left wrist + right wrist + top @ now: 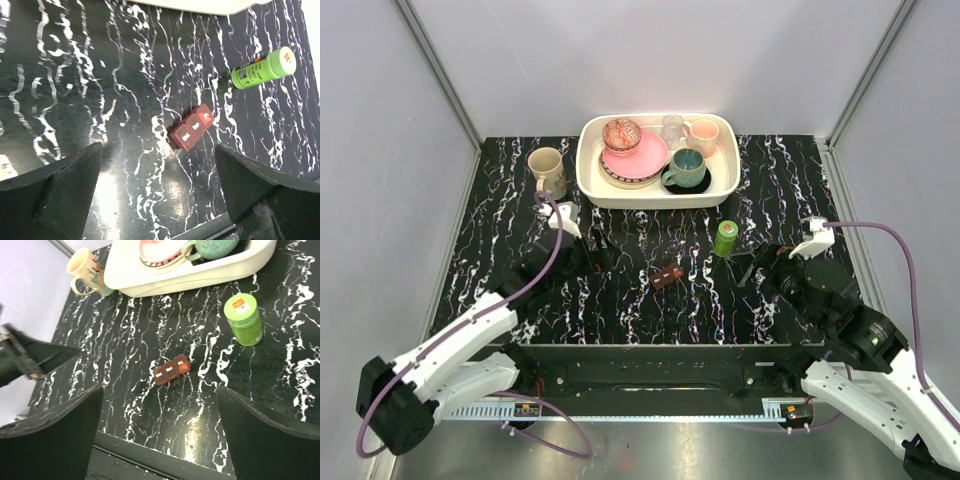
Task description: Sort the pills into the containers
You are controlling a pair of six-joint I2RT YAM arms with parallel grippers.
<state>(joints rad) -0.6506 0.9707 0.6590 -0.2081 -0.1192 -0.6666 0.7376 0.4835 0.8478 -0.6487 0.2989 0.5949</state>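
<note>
The brown pill case [668,277] is being seen lying around the middle of the tabletop [650,225], with a green bottle [725,238] nearby. The left fingers [60,190] and right fingers [55,435] are being held wide apart, gripping nothing.

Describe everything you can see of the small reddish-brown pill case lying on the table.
The small reddish-brown oblong pill case looks like glossy plastic. It shows a row of three square lids, each with a white mark, and all seem to be shut. It lies flat and diagonal on the black white-veined marble-look table, near its middle. Nothing touches it but the table.
</note>
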